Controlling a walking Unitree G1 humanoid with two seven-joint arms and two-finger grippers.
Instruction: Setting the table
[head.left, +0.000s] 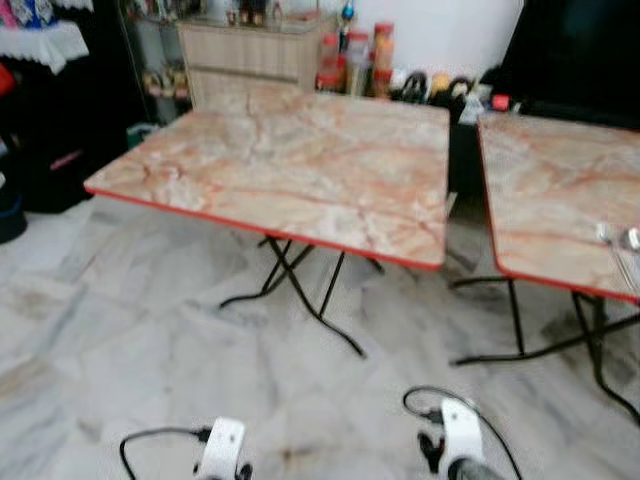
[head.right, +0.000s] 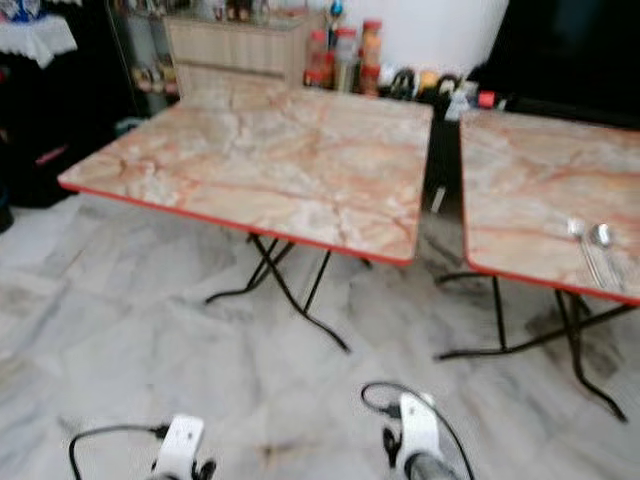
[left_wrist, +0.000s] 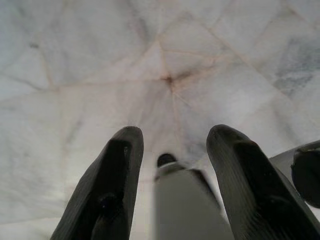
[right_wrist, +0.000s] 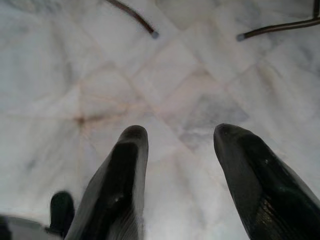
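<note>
Fork and spoon on rt table (head.right: 540, 200), beside lft table (head.right: 270, 165)

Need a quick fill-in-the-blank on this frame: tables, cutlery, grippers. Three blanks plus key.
1. The fork and spoon lie on the table to the robot's ____.
2. Both tables have marble-patterned tops edged in ____.
3. The left gripper and the right gripper both point down at the ____, fingers apart and holding nothing.

Missing words: right; red; floor
</note>
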